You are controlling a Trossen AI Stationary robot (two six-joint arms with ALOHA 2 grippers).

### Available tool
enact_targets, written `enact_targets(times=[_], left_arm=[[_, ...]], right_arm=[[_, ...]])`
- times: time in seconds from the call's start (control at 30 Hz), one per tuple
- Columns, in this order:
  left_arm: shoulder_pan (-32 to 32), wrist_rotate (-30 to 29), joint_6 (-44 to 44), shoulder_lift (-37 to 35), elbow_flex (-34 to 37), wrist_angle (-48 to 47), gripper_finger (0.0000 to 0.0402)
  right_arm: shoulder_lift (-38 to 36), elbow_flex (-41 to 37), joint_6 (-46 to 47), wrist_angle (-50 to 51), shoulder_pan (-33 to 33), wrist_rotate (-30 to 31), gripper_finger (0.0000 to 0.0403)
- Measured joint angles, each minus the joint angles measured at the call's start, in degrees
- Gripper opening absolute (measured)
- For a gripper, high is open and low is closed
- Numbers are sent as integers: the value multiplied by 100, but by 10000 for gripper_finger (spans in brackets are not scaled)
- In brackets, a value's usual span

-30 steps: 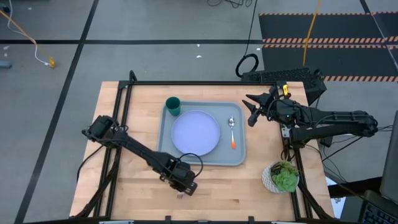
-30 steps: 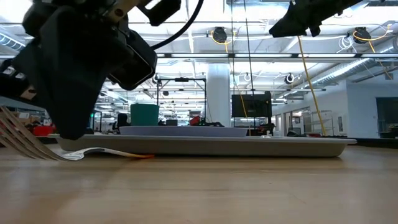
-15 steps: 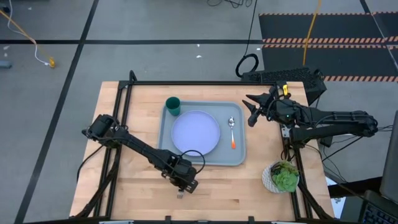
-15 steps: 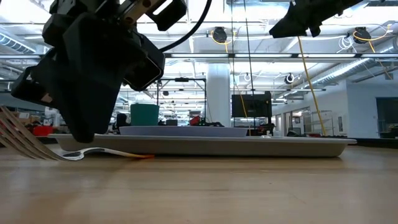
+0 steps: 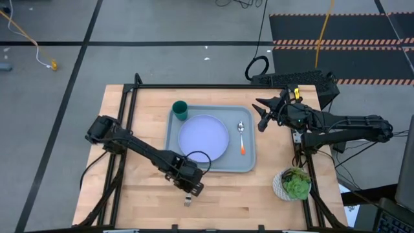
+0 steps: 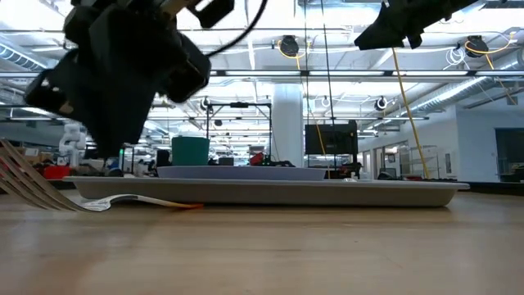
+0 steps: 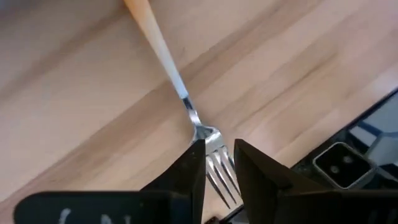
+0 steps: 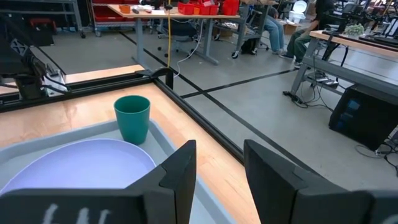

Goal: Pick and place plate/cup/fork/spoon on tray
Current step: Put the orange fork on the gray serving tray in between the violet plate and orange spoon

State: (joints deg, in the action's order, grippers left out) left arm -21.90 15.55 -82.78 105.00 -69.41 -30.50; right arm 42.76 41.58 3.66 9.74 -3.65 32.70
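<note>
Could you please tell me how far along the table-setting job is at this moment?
Mostly done: the plate, cup and spoon already sit on the tray. The fork lies on the wooden table near its front edge, off the tray; the left gripper hangs just above its tines, fingers apart, holding nothing. Moving the fork onto the tray is left. The right gripper waits beside the tray.

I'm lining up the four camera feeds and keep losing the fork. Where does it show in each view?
High view: the fork lies on the table near its front edge, just below the left gripper.
Low view: far left, tines on the wood.
Left wrist view: centre, between the fingertips.
Right wrist view: not in it.
Shared landmark: the tray, beside the fork.
</note>
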Motion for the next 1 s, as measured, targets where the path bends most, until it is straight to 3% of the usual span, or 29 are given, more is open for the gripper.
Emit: enact_targets(times=[0.27,0.47,0.6,1.0], left_arm=[[46,-1289,-29,-374,2,-1292,85],[1,-1914,209,-261,-4,-264,85],[25,-2063,303,-210,-6,202,86],[-154,-2063,83,-197,4,-596,87]], right_arm=[[0,2,-2,0,-1,1,128],[1,2,-2,48,0,-1,128],[0,2,-2,44,-1,-1,128],[0,2,-4,45,-1,1,128]])
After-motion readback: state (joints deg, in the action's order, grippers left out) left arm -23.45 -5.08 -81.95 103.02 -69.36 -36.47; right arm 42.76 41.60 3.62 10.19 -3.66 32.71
